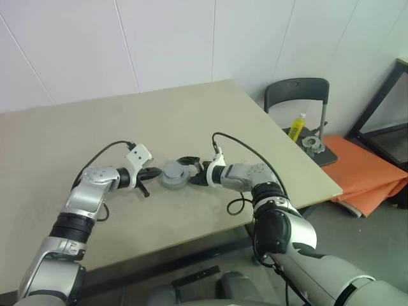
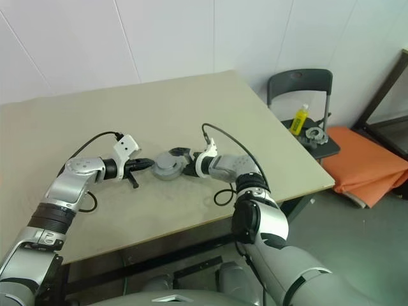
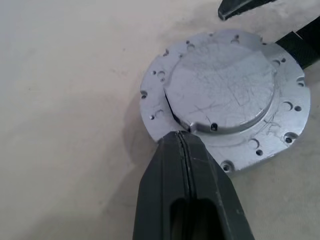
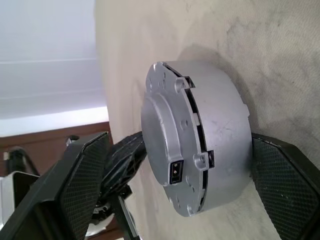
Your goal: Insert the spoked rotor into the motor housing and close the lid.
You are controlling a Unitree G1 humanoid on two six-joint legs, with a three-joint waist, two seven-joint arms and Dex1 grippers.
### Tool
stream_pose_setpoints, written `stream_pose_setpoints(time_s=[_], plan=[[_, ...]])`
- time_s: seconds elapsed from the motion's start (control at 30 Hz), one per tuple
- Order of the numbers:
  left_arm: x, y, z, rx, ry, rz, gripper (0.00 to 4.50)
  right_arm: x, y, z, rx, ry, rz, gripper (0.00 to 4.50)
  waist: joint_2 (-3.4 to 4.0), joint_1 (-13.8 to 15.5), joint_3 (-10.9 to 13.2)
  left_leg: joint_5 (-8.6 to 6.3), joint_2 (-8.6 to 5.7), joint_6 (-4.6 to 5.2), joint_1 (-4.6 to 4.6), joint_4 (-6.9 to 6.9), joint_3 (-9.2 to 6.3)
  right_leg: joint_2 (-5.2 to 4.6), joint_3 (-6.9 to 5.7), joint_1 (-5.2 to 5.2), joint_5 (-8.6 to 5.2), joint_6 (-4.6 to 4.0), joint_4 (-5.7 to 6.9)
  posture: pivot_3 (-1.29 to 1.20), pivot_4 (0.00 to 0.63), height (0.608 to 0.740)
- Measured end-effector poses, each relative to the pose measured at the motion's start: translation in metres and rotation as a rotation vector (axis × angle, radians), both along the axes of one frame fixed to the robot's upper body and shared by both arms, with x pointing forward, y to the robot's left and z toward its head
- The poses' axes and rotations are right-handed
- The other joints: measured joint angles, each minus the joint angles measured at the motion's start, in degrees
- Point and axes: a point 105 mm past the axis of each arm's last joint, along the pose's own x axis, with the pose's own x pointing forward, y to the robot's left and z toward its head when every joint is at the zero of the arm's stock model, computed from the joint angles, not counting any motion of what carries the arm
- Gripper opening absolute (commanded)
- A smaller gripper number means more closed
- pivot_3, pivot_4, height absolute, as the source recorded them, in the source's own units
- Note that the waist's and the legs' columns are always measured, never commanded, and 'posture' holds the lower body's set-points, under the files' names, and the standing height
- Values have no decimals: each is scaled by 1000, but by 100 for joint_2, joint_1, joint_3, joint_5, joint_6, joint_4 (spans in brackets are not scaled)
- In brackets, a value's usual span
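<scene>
Nearest the table's (image 1: 191, 217) front edge — both arms reach in toward its middle. Left gripper (image 1: 152, 173) has its fingers pressed together, holding nothing; in the left wrist view the tips sit right at the rim of the lid (image 3: 225, 97), touching or nearly so, can't tell which. Right gripper (image 1: 193, 169) is spread wide, one finger on each side of the motor housing (image 4: 215, 140), bracketing it; finger contact w/ the wall isn't clear.

Housing stands about mid-table, well clear of every edge, w/ the lid already seated on top — a thin dark seam runs round the joint in the right wrist view. Spoked rotor is presumably inside, under the lid.

Judgement: insertion done, lid on. Left to do: prob. a final press or check that the lid is fully down, then release.

Beyond the table's far right corner, a chair (image 1: 296, 95) w/ a yellow bottle (image 1: 296, 126).
</scene>
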Motion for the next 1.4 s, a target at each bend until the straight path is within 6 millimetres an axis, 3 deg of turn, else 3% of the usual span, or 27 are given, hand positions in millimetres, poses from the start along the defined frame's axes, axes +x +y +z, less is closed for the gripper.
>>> stream_pose_setpoints(time_s=[0.1, 0.27, 0.4, 0.7, 0.97, 1.2, 1.3, 1.4], plan=[[0, 0, 0, 0, -3, 0, 0, -1, 0, -1, 4, 4, -2, 3946, 0, 2, 0, 0, 0, 0, -1, -3, -1, 0, 0, -3, 0, 0, 0, 0, 0, 740], [1, 1, 1, 3, -13, 4, 0, -5, -1, -9, -6, 16, 7, 2301, 1, 12, 1, 0, 0, 0, -11, -2, 0, -1, 0, -10, 0, 0, -2, 0, 0, 740], [3, 5, -1, 18, -21, 25, 0, -2, -3, -3, 14, -16, -5, 1254, 0, 12, 1, 0, 0, 0, -7, -1, -2, 0, -1, -9, 0, 1, 0, 0, 0, 740], [12, 12, -4, -53, -31, 122, 0, -4, -1, -4, 21, -29, 8, 1197, 1, -1, 1, 0, 3, 0, -6, -3, 1, 2, 1, -11, 0, 1, 2, 0, 0, 740], [44, 48, 36, -472, -29, 481, 0, -1, -3, -4, 53, -29, -29, 1197, -2, 7, 2, 0, 5, 0, -12, -4, -1, 8, 0, -15, 1, 3, 1, 0, 0, 740], [28, 32, 16, -778, 268, 540, 0, 7, -7, 0, 98, -48, -93, 1197, -7, 15, 5, 0, 0, 0, -26, -11, -1, -4, -2, -15, 2, 4, -23, 0, 0, 740], [14, 24, 5, -892, 383, 556, 564, 14, -10, 4, 128, -74, -140, 1197, -8, 21, 5, -1, -1, 0, -30, -15, -2, -9, -3, -14, 4, 2, -33, 0, 0, 740], [4, 30, -4, -1002, 460, 629, 1542, 20, -14, 9, 163, -98, -192, 1197, -14, 28, 9, -1, 0, 0, -33, -15, -6, -10, -6, -14, 11, -8, -36, 0, 0, 740]])
